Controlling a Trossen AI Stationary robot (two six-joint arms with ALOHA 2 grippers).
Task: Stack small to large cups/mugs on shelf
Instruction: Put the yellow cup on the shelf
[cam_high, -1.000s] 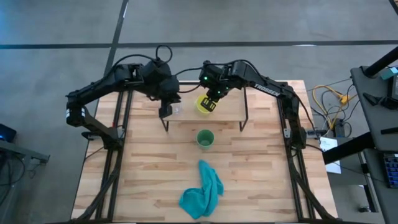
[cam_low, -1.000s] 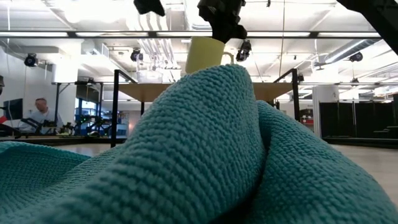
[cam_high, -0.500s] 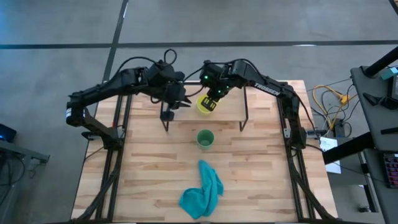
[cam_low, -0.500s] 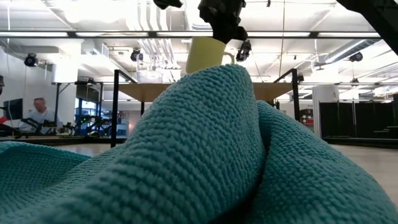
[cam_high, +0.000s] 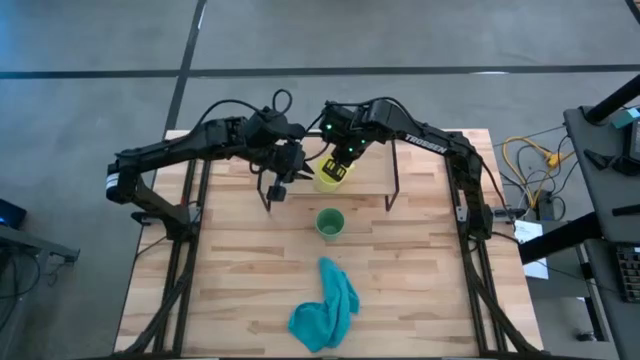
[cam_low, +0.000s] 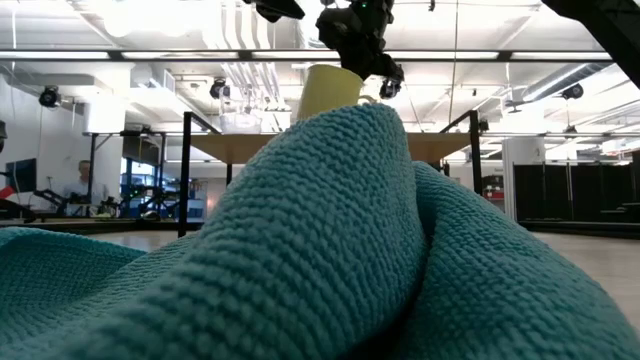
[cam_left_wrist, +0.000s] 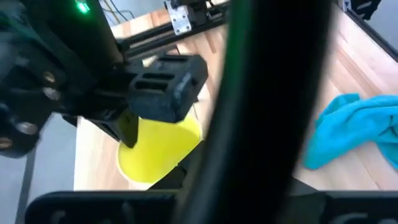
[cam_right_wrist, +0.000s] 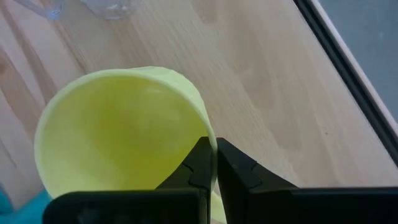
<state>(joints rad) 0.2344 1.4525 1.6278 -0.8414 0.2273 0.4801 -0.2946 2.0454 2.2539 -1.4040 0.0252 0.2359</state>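
My right gripper (cam_high: 340, 160) is over the shelf (cam_high: 370, 178), shut on the yellow mug (cam_high: 328, 174), which also shows in the low view (cam_low: 330, 90) and the right wrist view (cam_right_wrist: 118, 130). My left gripper (cam_high: 283, 170) hangs just left of the mug, over the shelf's left end. Clear glass (cam_right_wrist: 112, 6) shows on the shelf top beyond the mug; whether the left gripper touches it I cannot tell. The green cup (cam_high: 329, 222) stands upright on the table in front of the shelf. My right gripper pinches the yellow mug's wall at the rim (cam_right_wrist: 208, 142), one finger (cam_right_wrist: 198, 163) inside and one finger (cam_right_wrist: 236, 169) outside. It comes from above, slanting down. The mug is tilted, its mouth toward the wrist camera. The teal cloth hides its base in the low view.
A crumpled teal cloth (cam_high: 325, 305) lies on the table near its near edge and fills most of the low view (cam_low: 320, 250). The shelf's thin black legs (cam_high: 390, 200) stand behind the green cup. Cables lie off the table's right side (cam_high: 530, 165).
My left gripper has moved along the shelf toward the table's right, closing on the yellow mug. My right gripper has kept its hold and stayed nearly in place, and the mug has tipped slightly.
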